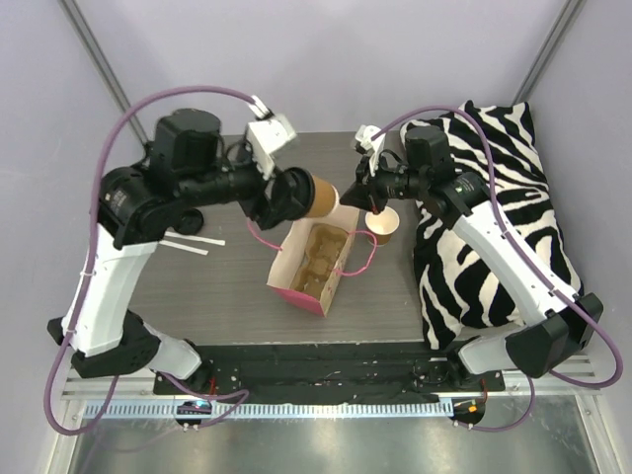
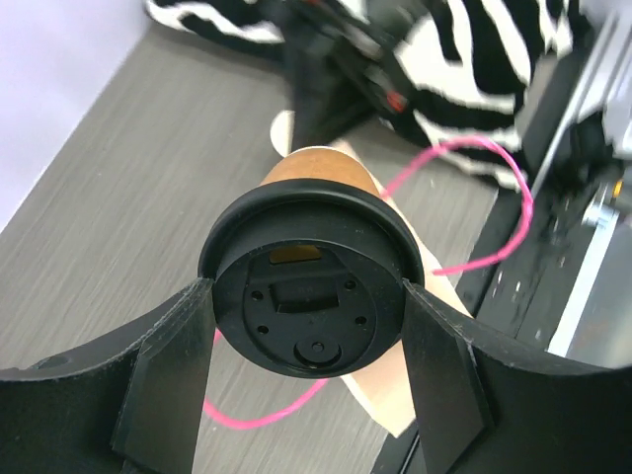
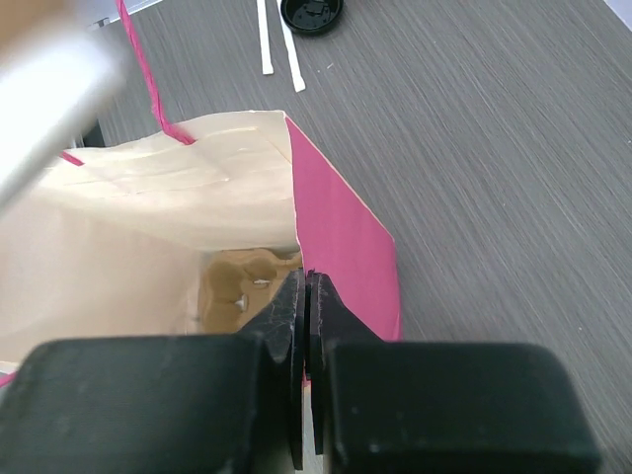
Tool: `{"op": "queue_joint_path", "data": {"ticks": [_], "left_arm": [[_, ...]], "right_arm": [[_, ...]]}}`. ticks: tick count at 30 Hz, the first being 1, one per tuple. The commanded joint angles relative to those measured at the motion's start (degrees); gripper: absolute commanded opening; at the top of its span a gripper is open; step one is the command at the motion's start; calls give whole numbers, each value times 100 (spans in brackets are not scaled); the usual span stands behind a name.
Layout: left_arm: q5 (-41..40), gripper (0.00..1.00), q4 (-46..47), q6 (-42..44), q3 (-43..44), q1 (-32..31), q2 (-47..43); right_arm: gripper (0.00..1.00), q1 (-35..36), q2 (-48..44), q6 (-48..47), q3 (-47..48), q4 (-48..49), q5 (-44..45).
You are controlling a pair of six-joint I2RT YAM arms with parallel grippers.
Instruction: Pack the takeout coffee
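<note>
Nearest the left wrist lens, the two black fingers [image 2: 168, 365] of the left tool [image 2: 308, 321] were clamped on either side of the brown paper cup with a black plastic lid [image 2: 314, 306], the lid facing the lens. From above, that cup hung clear of the grey wood-grain bench [image 1: 227, 286]. Its long axis was close to horizontal, with the lid toward the left wrist and the base pointing at the right arm.

The open-topped pink paper bag with pink cord handles [image 1: 299, 294] stood just below and nearward of the cup, mouth up. One moulded cardboard cup carrier [image 1: 318, 259] lay on its floor. The right tool [image 3: 306, 331] had its fingers together on the bag's rim, which I read as holding the mouth open.

I judged that the coming move turned on one relation: the cup lay sideways above an upward-facing mouth. The left arm, which carried it, would need to swing it upright before lowering it into the carrier.

Count:
- Two cups: the one held, and an unlidded paper cup [image 1: 385, 225] standing on the bench just beside the bag, near the right tool.
- One bag and one carrier.
- One loose black lid [image 3: 312, 14] and two white strips [image 3: 278, 39], lying to the left of the bag.
- One zebra-striped cushion [image 1: 494, 217] on the right.
</note>
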Motion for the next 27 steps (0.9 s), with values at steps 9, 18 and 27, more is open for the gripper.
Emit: {"op": "queue_joint_path", "data": {"ticks": [9,18,27], "left_arm": [[-2573,24,538,1366,-2124,-1969,-524],[-3400,24,1355,1673,-3757,-2461,-901],[-3147,24,1954,2350,-4445,-2673,-1166]], "right_arm": [[1,35,-741,-86,-553,994,-642],[1,413,-1075,125,-984,1328,-696],[1,580,-847,213,-967,1407,-678]]}}
